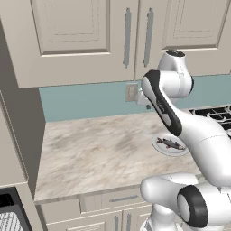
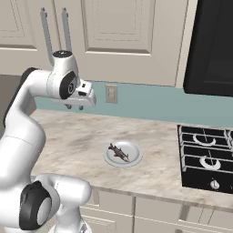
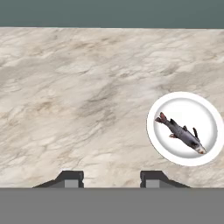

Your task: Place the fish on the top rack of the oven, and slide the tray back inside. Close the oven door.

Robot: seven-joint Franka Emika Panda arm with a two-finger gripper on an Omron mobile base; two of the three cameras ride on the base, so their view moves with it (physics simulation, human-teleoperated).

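Below the gripper and off to one side, the fish lies on a white plate. Its fingers are spread, holding nothing. Picking up comes first, I think: move over and go down.

Glossy white rounded arm segments, dark joint bands (black), 2 dark pincer tips

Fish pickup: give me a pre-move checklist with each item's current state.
1. Fish lies alone on the white plate, nothing over it: ok.
2. End effector fingers apart and holding nothing: ok.
3. End effector over the fish: not ok; it hangs above bare countertop, with the plate off to one side in the hand view.
4. Stovetop stands apart from the plate: ok.
5. Oven door open and rack pulled out: cannot tell.
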